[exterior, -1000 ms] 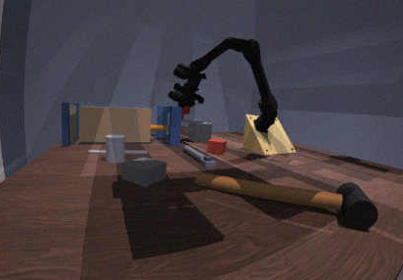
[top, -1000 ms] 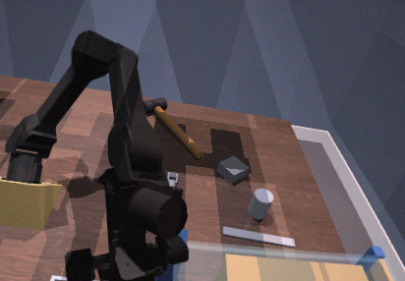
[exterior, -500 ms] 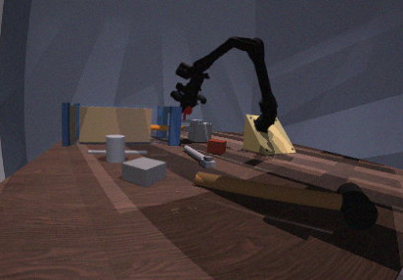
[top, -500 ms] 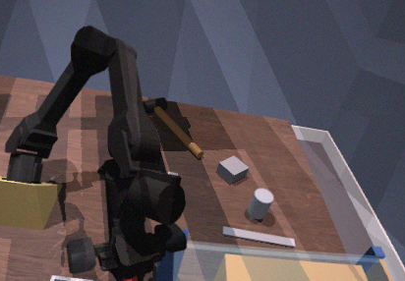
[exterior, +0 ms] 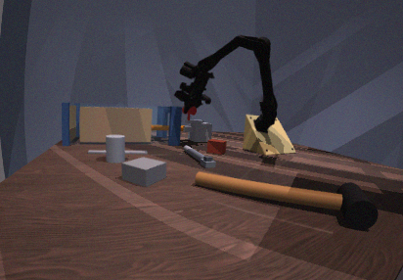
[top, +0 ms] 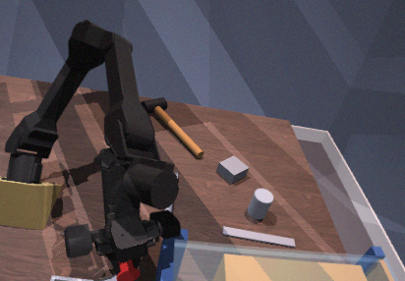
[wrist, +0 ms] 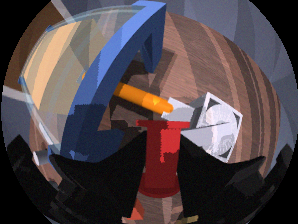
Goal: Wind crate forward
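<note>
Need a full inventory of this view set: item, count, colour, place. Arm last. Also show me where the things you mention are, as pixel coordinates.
mallet [top: 179,132] [exterior: 272,192]: 1, orange handle, black head, bench
block [top: 232,170] [exterior: 144,171]: 1, grey, beside cylinder
cylinder [top: 260,203] [exterior: 115,149]: 1, grey, upright on bench
flat bar [top: 259,236]: 1, light grey, near cubby
wrench-like tool [exterior: 199,156]: 1, grey, bench
small block [exterior: 216,146]: 1, red, bench
winch [exterior: 200,131] [wrist: 218,127]: 1, grey, beside cubby
strap [wrist: 142,98]: 1, orange, cubby to winch
cubby: 1, clear panels, blue posts [exterior: 175,126] [wrist: 107,82]
crate [exterior: 115,124]: 1, tan, inside cubby
wedge mount [top: 13,203] [exterior: 272,139]: 1, yellow, under arm
red handle [top: 128,271] [exterior: 191,111] [wrist: 163,160]: 1, in end effector
arm [top: 128,93] [exterior: 267,73]: 1, black, on wedge mount
</note>
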